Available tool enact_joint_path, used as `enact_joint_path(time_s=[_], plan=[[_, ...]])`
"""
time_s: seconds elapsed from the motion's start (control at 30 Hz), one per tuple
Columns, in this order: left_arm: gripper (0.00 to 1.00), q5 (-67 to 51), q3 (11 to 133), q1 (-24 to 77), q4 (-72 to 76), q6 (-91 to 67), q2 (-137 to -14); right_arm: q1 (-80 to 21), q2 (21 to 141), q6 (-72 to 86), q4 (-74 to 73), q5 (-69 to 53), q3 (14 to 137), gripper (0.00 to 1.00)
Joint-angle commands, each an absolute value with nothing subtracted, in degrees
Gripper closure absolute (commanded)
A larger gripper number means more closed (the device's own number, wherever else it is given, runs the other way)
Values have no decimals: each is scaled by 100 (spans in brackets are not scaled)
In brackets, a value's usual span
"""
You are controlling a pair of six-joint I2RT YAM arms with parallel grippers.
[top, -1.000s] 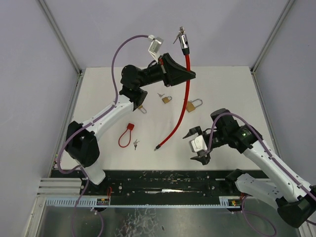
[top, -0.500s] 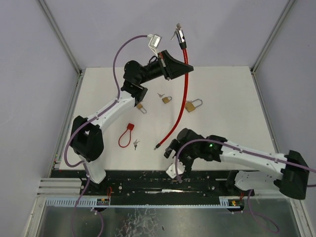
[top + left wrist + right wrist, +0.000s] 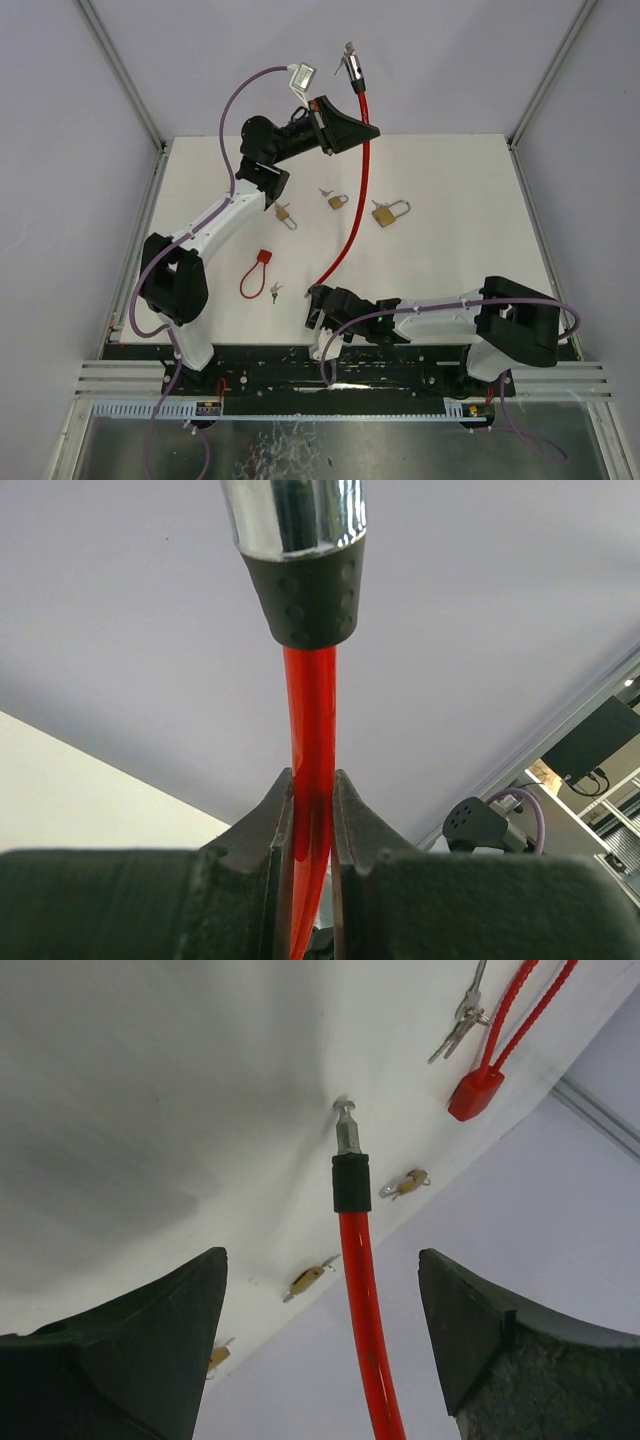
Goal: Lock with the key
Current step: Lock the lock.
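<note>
The left fingers (image 3: 272, 825) are squeezing shut on the red cable lock (image 3: 310, 700), holding it high so its pin end (image 3: 346, 1130) is hanging down at the worktop (image 3: 470, 190). The right fingers (image 3: 150, 1340) are standing open on its 2 sides, ready to grab.

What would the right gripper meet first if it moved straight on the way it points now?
Probably the lower end of the red cable: its black sleeve and metal pin lie centred ahead of the open right gripper. Depth is unclear.
</note>
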State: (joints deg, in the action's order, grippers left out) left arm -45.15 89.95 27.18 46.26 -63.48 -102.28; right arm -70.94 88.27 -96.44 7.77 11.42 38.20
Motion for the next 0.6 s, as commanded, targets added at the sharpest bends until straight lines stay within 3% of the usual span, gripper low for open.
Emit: enact_joint_path(time_s=[0.0, 0.3, 0.57], plan=[[100, -4681, 9162, 2663, 4885, -6638, -10055, -7111, 8953, -10328, 2074, 1976, 3722, 18], [100, -4802, 9121, 2663, 4972, -6811, -9963, -6889, 9793, -11109, 3573, 2411, 3588, 26], [100, -4851, 9119, 2662, 4915, -6778, -9886, -6577, 9574, -11177, 3390, 2399, 3569, 40]])
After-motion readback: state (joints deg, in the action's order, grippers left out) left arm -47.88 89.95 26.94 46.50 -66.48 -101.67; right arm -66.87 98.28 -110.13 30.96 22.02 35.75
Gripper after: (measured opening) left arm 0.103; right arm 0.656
